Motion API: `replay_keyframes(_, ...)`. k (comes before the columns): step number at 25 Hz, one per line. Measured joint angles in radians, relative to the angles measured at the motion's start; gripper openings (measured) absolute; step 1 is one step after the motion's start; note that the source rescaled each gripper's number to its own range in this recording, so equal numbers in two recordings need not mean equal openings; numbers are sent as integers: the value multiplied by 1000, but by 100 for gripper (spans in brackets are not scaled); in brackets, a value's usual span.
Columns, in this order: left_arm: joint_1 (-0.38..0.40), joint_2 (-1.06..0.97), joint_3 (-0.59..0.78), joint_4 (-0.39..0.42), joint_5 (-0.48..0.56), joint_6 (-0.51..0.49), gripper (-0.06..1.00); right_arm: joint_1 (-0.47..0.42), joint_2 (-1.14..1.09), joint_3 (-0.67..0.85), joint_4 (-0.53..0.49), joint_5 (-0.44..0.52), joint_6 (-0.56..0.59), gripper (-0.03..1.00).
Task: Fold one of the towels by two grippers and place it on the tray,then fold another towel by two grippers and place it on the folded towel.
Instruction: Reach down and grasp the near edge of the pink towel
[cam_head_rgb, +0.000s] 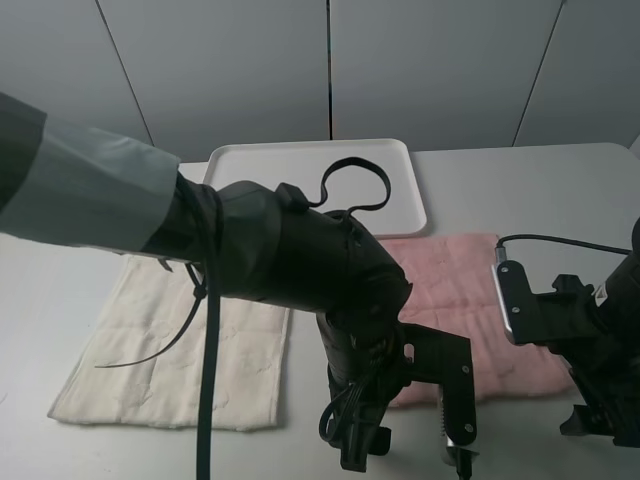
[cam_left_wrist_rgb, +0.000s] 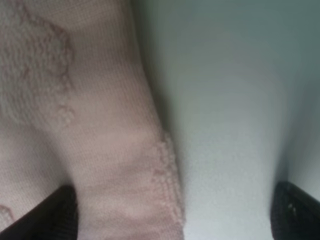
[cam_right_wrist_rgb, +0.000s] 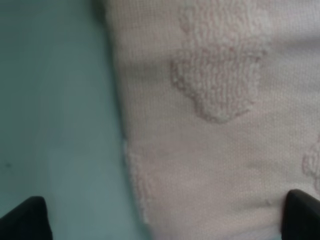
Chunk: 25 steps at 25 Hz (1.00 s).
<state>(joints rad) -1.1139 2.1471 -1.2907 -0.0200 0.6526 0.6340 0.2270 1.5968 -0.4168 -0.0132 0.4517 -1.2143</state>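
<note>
the left tool (cam_left_wrist_rgb: 170, 217) hangs released, jaws spread wide across the pink towel (cam_head_rgb: 470, 300) edge by its near left corner, one finger over terry, the other over bare counter (cam_head_rgb: 540, 190). the right tool (cam_right_wrist_rgb: 165, 220) is spread the same way over the opposite edge. the towel lies flat beside the cream towel (cam_head_rgb: 180, 350), just in front of the tray (cam_head_rgb: 310, 160). i'd judge it light, soft and floppy, with a grippy pile. it looks best pinched at the hemmed near corners so it lifts evenly.
</note>
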Motion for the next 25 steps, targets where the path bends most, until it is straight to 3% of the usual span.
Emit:
replay_keyframes(13,0,0,0,4,0,-26,100,0,33,8,0,-41,0,98)
replay_keyframes(15,0,0,0,4,0,-26,100,0,33,8,0,-45,0,86)
replay_keyframes(22,0,0,0,6,0,-28,100,0,33,8,0,-69,0,11)
replay_keyframes(23,0,0,0,6,0,-28,100,0,33,8,0,-71,0,4)
replay_keyframes(25,0,0,0,6,0,-28,100,0,33,8,0,-71,0,1)
